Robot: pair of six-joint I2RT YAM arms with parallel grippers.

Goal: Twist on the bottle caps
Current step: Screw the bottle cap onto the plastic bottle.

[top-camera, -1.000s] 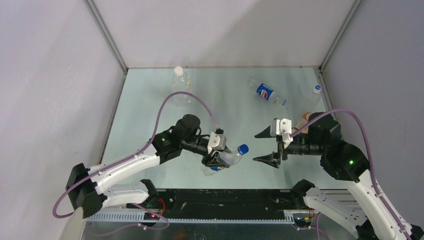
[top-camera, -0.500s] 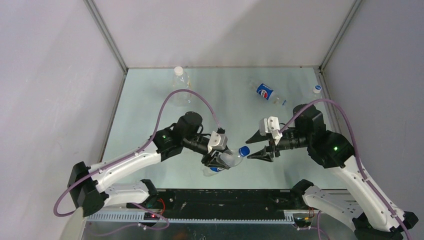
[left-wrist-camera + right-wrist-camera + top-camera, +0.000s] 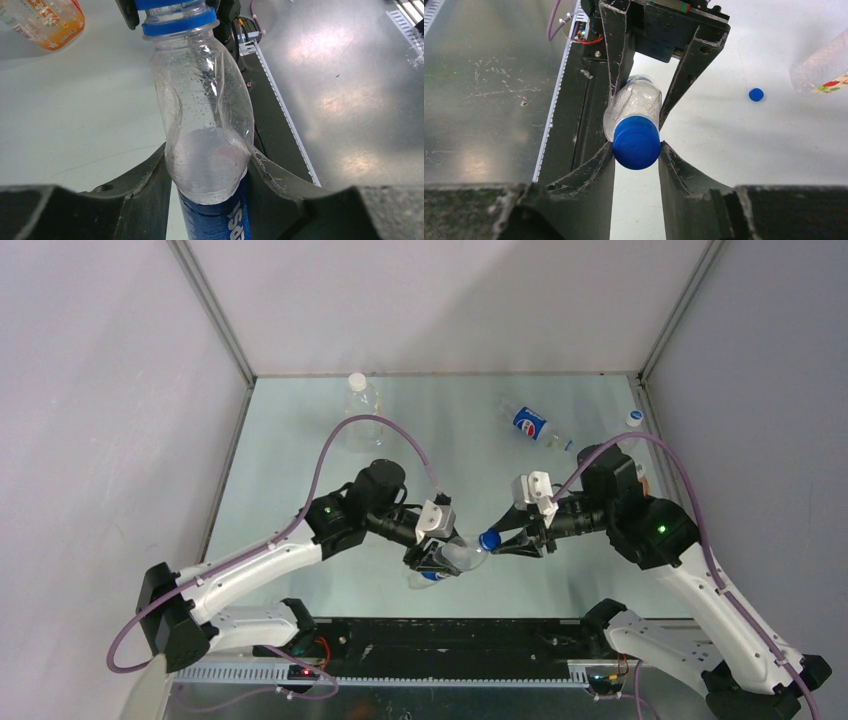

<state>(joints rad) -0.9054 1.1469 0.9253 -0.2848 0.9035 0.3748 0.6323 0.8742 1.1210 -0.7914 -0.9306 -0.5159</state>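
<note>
My left gripper (image 3: 432, 562) is shut on a clear bottle with a blue label (image 3: 452, 560), holding it tilted above the table's near middle. In the left wrist view both fingers press the bottle's (image 3: 205, 125) sides. A blue bottle cap (image 3: 489, 539) sits on the bottle's neck, pointing right. My right gripper (image 3: 497, 540) is shut on that cap; in the right wrist view the cap (image 3: 636, 142) sits between both fingertips, touching each. Another blue cap (image 3: 756, 94) lies loose on the table.
An upright white-capped bottle (image 3: 361, 410) stands at the back left. A blue-label bottle (image 3: 533, 425) lies at the back right, near a white-capped one (image 3: 630, 423). An orange-label bottle (image 3: 42, 20) lies behind the right arm. A black rail (image 3: 450, 635) runs along the near edge.
My right gripper has moved left to the bottle's neck and its fingers have closed onto the blue cap. The left arm and the bottle have stayed where they were.
</note>
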